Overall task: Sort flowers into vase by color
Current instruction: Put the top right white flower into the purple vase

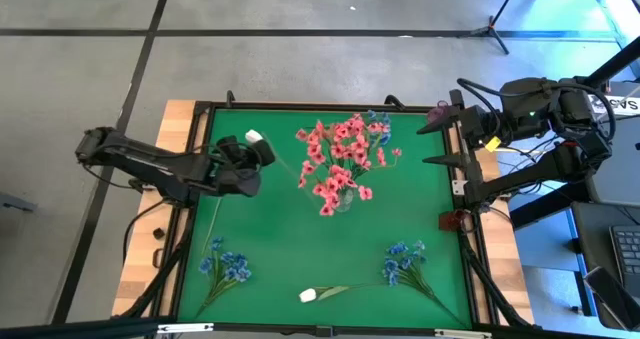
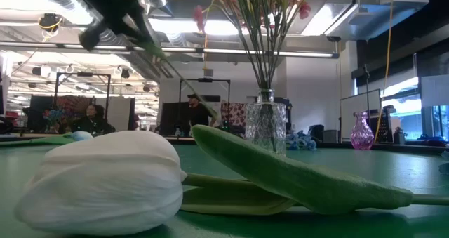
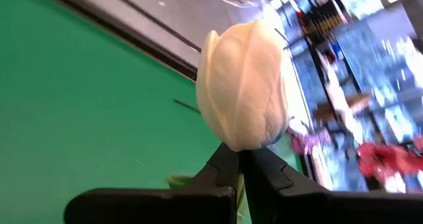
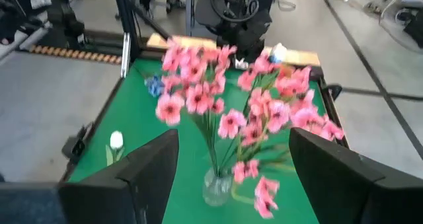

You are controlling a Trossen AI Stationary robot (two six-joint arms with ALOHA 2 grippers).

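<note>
- A white bud (image 1: pixel 254 136) is held up at about ten o'clock on the green table (image 1: pixel 280 244), its stem running from the bud toward four o'clock, past the gripper body toward the vase
- In the left wrist view the same white bud (image 3: pixel 243 85) sits right above the dark fingertips (image 3: pixel 225 168), which are pressed together on its stem just under the bloom
- The left gripper (image 1: pixel 262 149) sits over the table's nine-to-ten o'clock edge, its arm reaching in from the left side
- A second white bud (image 1: pixel 308 295) lies flat at six o'clock; its long axis runs along the near edge, bloom toward nine o'clock, stem and leaf toward three o'clock
- Up close in the low view that second white bud (image 2: pixel 105 182) rests on its side with a long green leaf (image 2: pixel 295 178) lying just beside it
- The pink blooms (image 1: pixel 340 164) stand in a clear glass vase (image 2: pixel 266 129) near the centre, slightly toward twelve o'clock; a few blue blooms (image 1: pixel 378 127) show at their one o'clock side
- One blue sprig (image 1: pixel 225 269) lies at seven o'clock, blooms toward the centre; another blue sprig (image 1: pixel 405 264) lies at five o'clock, likewise
- The right gripper (image 1: pixel 440 144) waits at the two-to-three o'clock edge, jaws spread wide and holding nothing
- A small pink vase (image 2: pixel 362 131) stands far across the table in the low view
</note>
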